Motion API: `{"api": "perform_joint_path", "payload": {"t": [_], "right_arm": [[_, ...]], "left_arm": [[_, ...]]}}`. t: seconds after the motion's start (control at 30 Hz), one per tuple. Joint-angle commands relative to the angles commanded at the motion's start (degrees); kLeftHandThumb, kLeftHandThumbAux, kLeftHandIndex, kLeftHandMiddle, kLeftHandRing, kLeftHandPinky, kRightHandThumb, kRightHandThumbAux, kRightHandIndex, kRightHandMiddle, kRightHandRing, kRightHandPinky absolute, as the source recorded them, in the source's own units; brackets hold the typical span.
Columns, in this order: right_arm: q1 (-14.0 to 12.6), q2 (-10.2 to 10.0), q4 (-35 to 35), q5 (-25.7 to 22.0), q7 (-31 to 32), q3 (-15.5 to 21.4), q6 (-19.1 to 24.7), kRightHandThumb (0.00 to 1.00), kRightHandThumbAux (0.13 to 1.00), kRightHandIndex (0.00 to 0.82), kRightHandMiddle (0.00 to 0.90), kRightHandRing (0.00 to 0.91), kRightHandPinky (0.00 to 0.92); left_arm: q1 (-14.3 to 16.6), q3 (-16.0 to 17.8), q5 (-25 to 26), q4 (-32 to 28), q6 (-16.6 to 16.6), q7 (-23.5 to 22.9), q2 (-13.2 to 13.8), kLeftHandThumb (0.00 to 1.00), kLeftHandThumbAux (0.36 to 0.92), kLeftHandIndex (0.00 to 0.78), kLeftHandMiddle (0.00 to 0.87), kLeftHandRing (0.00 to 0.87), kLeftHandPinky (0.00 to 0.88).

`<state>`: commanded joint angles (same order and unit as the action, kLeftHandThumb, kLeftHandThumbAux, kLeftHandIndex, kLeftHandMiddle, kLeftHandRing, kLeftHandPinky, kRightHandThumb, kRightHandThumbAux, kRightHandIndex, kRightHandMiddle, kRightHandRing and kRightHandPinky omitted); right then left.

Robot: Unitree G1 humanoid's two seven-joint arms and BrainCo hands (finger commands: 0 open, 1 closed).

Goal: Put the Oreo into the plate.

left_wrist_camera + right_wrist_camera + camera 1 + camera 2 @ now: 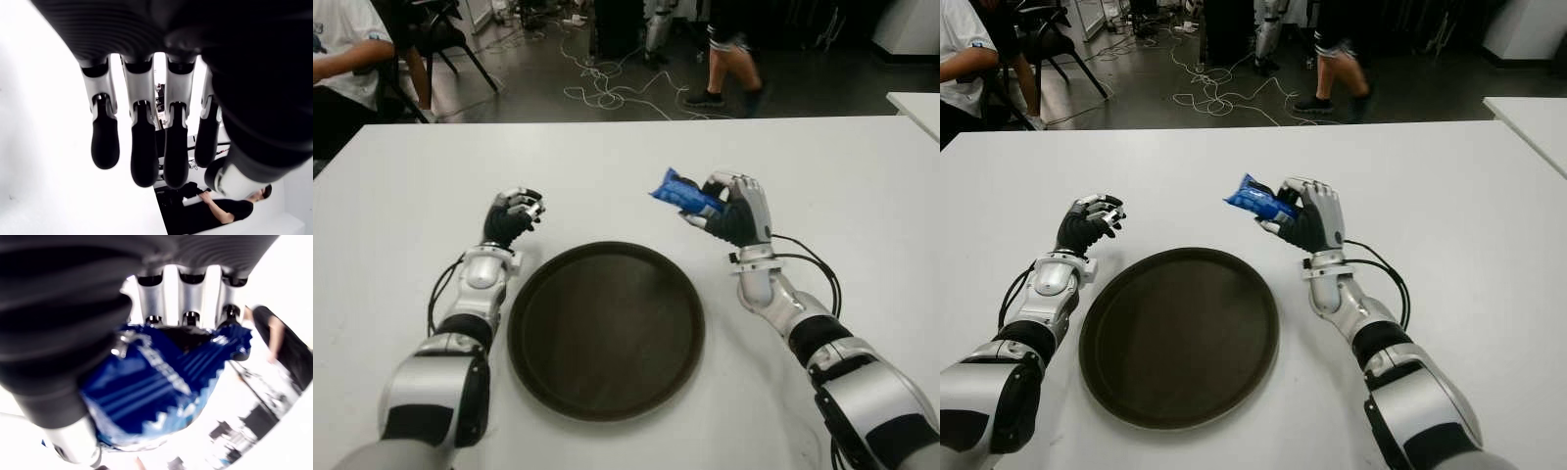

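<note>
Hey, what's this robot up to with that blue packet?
The robot's right hand grips a crinkly blue Oreo packet, held above the white table beside the far right edge of the round dark brown plate. The plate holds nothing yet. Its left hand shows left of the plate, fingers curled, holding nothing.

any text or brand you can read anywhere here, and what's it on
None can be read.
Oreo pack, held in the right hand beyond the plate: white print on the blue wrapper, too blurred to make out.
Left hand, plate and table: no markings visible.
</note>
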<state>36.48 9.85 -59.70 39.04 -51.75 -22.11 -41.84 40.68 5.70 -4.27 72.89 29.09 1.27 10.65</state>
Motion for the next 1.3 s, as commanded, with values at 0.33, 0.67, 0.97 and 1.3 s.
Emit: {"api": "perform_joint_path", "payload": {"t": [0.33,0.67,0.97,1.3], "right_arm": [[-5.28,0.54,10.22,5.78,5.25,-6.42,2.31,0.132,0.89,0.693,0.801,0.809,0.809],[-5.37,4.27,17.26,9.93,23.27,-12.18,7.14,0.048,0.897,0.772,0.858,0.858,0.849],[-6.04,6.88,20.94,8.93,30.07,-13.12,4.16,0.063,0.911,0.782,0.87,0.879,0.871],[-6.93,7.52,23.51,5.05,37.42,-11.48,2.84,0.057,0.919,0.753,0.851,0.854,0.828]], "left_arm": [[0.21,0.24,0.18,0.13,-0.57,0.38,-0.12,0.694,0.713,0.427,0.542,0.564,0.593],[0.08,-0.11,-0.13,-0.02,0.02,0.31,-0.1,0.693,0.715,0.427,0.546,0.573,0.606],[-0.12,0.09,0.17,-0.16,0.29,0.25,-0.29,0.694,0.714,0.426,0.532,0.56,0.593],[-0.33,0.0,0.03,-0.21,0.69,0.45,-0.26,0.694,0.714,0.426,0.527,0.549,0.574]]}}
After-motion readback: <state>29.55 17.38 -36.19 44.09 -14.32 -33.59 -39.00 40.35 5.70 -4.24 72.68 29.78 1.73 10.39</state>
